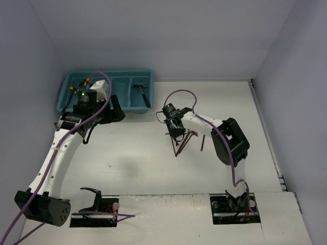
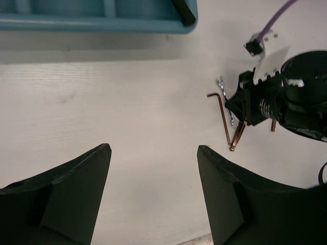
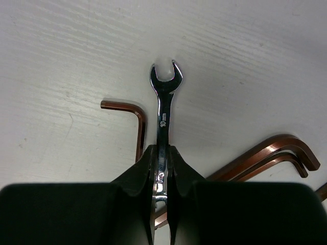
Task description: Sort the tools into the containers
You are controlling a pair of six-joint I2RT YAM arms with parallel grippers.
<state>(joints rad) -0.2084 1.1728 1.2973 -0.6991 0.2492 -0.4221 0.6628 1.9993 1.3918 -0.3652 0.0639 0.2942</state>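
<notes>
While the silver wrench (image 3: 164,109) was low over the white table (image 3: 61,61) beside the dark red keys (image 3: 138,120), the right gripper (image 3: 162,153) pinched its handle tight. The left gripper (image 2: 153,149) was spread wide with nothing in it, near the teal tray (image 1: 65,94).

— What does the white table (image 1: 153,168) carry?
— A teal tray (image 1: 65,92) lies flat at its far left.
— And nearer the middle?
— There dark red L-shaped keys (image 1: 185,141) lie bunched, with one more key (image 1: 203,143) apart, just to their right. A silver wrench (image 3: 164,97) is held beside them; whether it touches the table cannot be told.
</notes>
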